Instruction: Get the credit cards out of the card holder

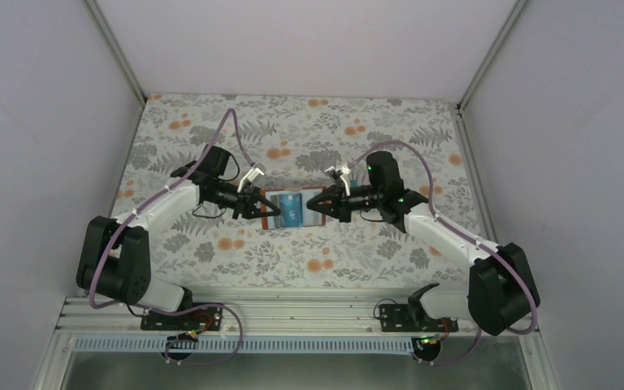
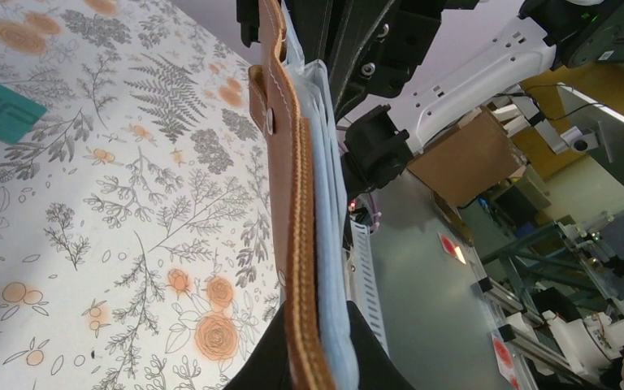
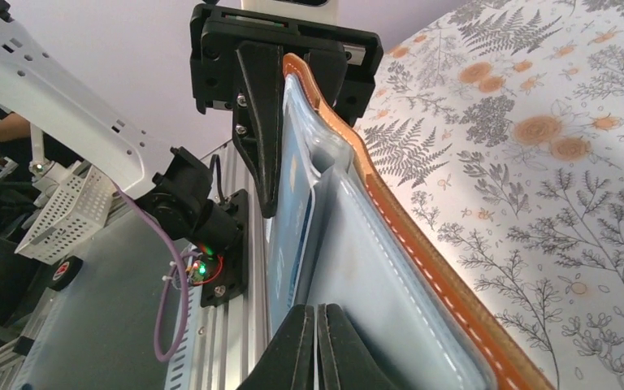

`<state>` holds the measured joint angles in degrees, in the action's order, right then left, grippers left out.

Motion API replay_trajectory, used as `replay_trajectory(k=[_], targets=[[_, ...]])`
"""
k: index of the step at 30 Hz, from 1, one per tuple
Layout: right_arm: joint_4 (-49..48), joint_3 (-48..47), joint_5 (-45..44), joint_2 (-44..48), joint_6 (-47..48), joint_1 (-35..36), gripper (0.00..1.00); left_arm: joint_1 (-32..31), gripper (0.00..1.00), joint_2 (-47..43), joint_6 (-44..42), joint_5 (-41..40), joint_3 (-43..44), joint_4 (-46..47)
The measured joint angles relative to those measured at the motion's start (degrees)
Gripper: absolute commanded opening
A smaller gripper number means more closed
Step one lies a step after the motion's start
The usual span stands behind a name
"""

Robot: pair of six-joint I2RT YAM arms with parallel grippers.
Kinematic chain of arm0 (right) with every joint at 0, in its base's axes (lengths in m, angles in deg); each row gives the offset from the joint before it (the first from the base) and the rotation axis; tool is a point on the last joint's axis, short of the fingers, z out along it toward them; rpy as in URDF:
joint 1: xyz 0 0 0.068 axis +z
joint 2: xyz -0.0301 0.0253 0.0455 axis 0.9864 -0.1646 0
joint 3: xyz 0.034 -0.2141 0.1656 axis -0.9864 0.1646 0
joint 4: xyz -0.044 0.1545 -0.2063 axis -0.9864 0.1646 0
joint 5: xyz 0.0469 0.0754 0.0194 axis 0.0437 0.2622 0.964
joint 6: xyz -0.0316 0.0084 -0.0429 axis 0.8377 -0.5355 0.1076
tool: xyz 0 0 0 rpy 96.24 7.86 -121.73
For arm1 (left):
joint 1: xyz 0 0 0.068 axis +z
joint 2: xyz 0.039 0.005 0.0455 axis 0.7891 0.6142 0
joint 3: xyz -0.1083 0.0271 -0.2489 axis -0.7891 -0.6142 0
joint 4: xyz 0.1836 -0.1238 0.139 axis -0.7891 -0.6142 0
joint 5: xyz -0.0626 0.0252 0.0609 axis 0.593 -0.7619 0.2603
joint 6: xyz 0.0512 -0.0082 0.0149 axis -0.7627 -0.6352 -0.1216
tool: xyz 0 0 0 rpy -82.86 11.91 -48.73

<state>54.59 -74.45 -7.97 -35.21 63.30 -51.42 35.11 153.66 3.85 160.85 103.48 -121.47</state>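
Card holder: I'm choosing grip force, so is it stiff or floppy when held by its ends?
Probably semi-flexible: the card holder spans fairly straight between the left gripper and right gripper, yet its stitched leather edge curves slightly. Released at one end, it would likely sag or fold. Its pale pockets look soft enough to give under a pinch.

Left gripper (image 1: 263,206), right gripper (image 1: 323,205) — seemingly clamped, facing.
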Motion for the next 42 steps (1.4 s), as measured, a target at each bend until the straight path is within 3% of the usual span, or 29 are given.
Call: replay_trajectory(k=[4, 8, 12, 18, 26, 30, 35, 38, 42], targets=[[0.2, 0.0, 1.0, -0.4, -0.1, -0.1, 0.29, 0.0, 0.03, 0.0, 0.0, 0.0, 0.0, 0.0], [-0.7, -0.1, 2.4, -2.3, -0.7, 0.9, 0.34, 0.1, 0.02, 0.0, 0.0, -0.2, 0.0, 0.0], [-2.0, -0.1, 3.0, -3.7, -1.6, 2.5, 0.29, 0.2, 0.02, 0.0, 0.0, -0.5, 0.0, 0.0], [-3.8, -0.2, 3.3, -5.6, -2.8, 3.8, 0.05, 0.1, 0.02, 0.0, 0.0, -0.4, 0.0, 0.0], [-2.7, -0.3, 2.5, -5.0, -1.6, 3.9, 0.04, 0.1, 0.15, 0.0, -0.2, 0.0, 0.0, 0.0], [-1.6, -0.3, 2.0, -4.6, -0.7, 3.9, 0.11, 0.1, 0.03, 0.0, -0.2, 0.2, 0.0, 0.0], [-0.4, -0.5, 2.0, -4.6, 0.5, 3.9, 0.22, 0.2, 0.02, 0.0, -0.6, 0.1, 0.0, -0.4], [0.1, -0.5, 2.1, -4.4, 1.1, 3.8, 0.19, 0.2, 0.02, 0.0, -1.0, 0.1, 0.0, -1.0], [0.6, -0.5, 2.2, -4.0, 1.6, 3.6, 0.08, 0.2, 0.02, 0.0, -1.5, 0.2, 0.0, -1.3]])
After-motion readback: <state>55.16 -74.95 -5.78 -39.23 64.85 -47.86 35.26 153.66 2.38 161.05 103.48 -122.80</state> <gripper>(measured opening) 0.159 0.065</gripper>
